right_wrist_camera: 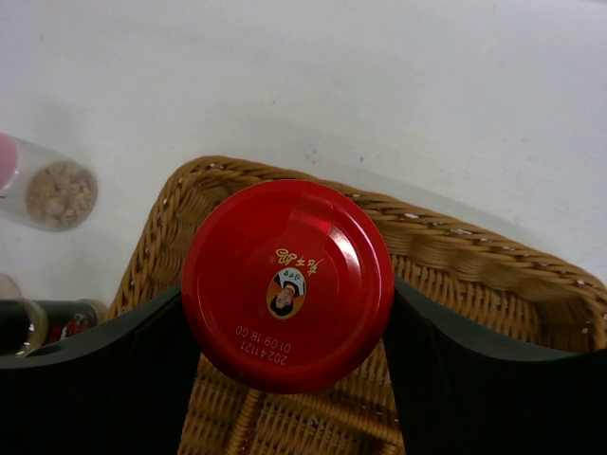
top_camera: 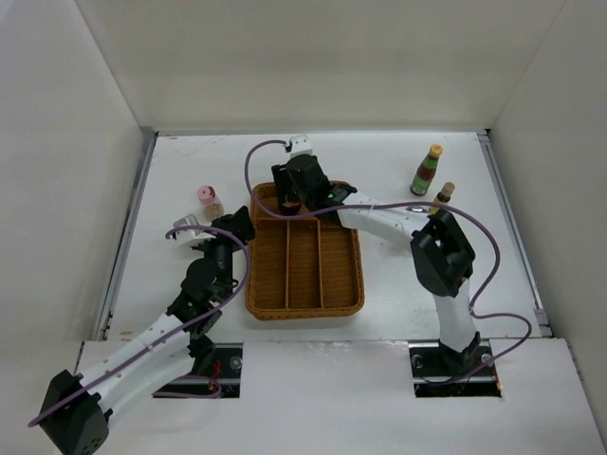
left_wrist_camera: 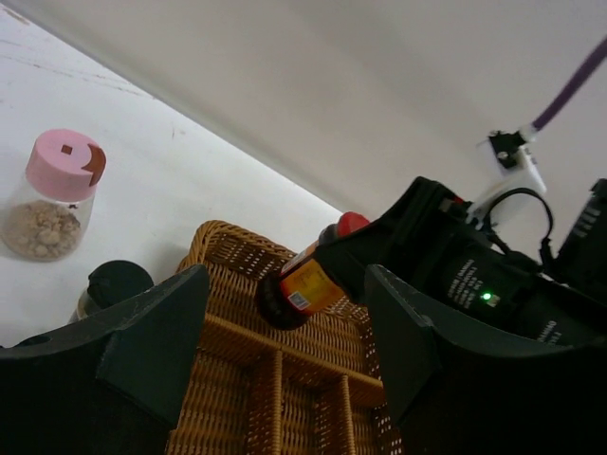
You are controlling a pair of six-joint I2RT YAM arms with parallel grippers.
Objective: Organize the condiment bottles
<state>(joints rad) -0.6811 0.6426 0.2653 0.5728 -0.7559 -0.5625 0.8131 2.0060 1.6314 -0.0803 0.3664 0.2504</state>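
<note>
My right gripper point(top_camera: 292, 202) is shut on the red-lidded dark jar point(right_wrist_camera: 287, 284) and holds it above the far compartment of the brown wicker tray point(top_camera: 343, 284). The jar point(left_wrist_camera: 305, 284) hangs clear of the tray floor in the left wrist view. My left gripper point(top_camera: 237, 226) is open and empty at the tray's left rim. A pink-lidded jar point(top_camera: 208, 199) stands left of the tray; it also shows in the left wrist view point(left_wrist_camera: 53, 195). A yellow-capped dark bottle point(top_camera: 427, 171) and a small dark bottle point(top_camera: 442, 197) stand at the far right. A dark-capped bottle point(left_wrist_camera: 114, 286) sits by my left finger.
The wicker tray point(left_wrist_camera: 237, 379) has a cross compartment at the far end and three long ones in front. White walls close the table at the left, back and right. A small jar and a dark bottle point(right_wrist_camera: 43, 324) stand left of the tray.
</note>
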